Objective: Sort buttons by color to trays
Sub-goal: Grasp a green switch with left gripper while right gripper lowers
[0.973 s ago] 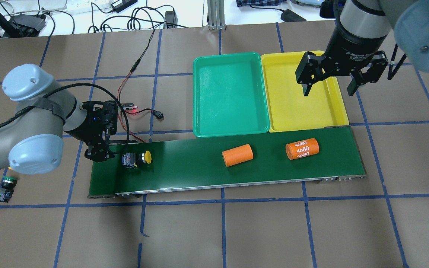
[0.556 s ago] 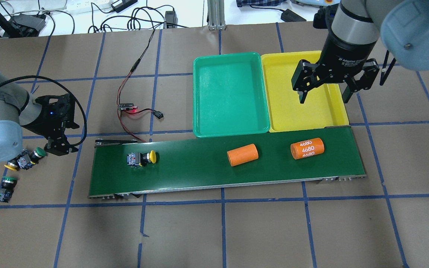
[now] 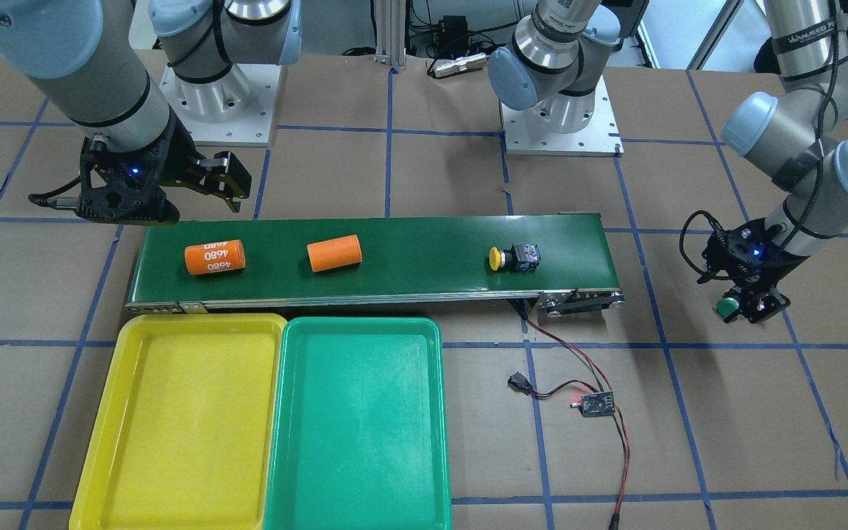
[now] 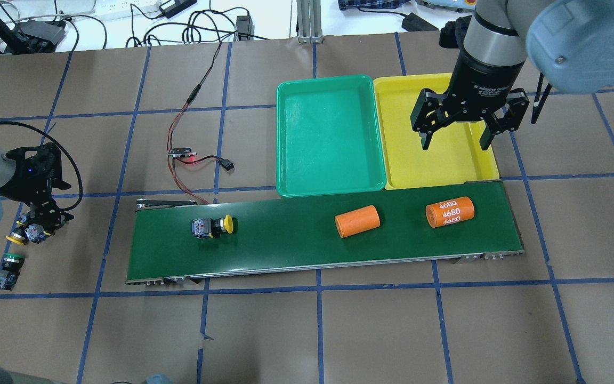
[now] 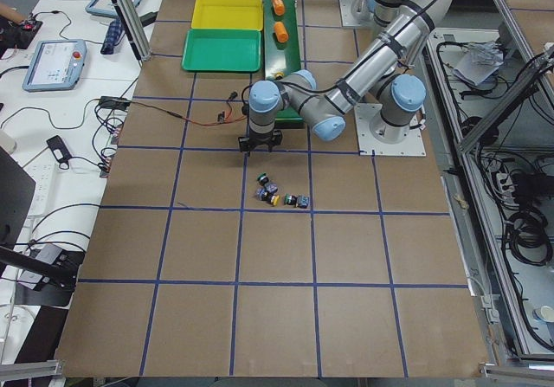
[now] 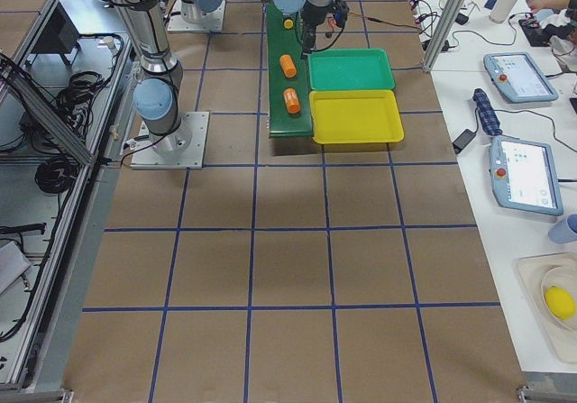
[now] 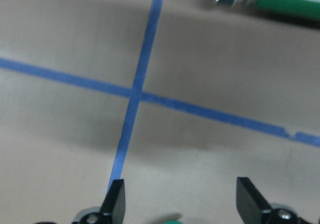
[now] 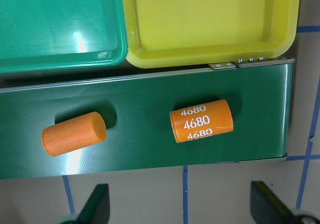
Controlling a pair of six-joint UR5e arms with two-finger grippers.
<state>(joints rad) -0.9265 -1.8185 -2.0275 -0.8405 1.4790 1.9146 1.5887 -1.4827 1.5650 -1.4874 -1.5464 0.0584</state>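
Left gripper [image 7: 183, 202]: you will find its jaws spread wide, low over the brown surface [image 4: 339, 330], off the conveyor belt's [image 4: 285, 245] end on the robot's left. A green button [image 3: 727, 308] sits right at the fingers [image 7: 116, 200]. Whether a finger touches it, you cannot tell. Just beside it on the surface lies a yellow button [image 4: 17, 238], and a little further out a second green button [image 4: 6, 265].

Right gripper [image 4: 455, 140]: jaws open wide, nothing between them. It hangs raised near the belt's other end, where the trays are. Your views do not agree on what lies directly below it.

Note the fourth button [image 4: 212, 226], yellow cap, on its side on the belt near the left end, well apart from both trays.

Further along the belt you have a plain orange cylinder [image 4: 357, 221] and one marked 4680 [image 4: 450, 212].

The green tray [image 4: 328, 133] and yellow tray [image 4: 408, 165] lie side by side, touching, along the belt's far edge. The yellow one is at the robot's right.
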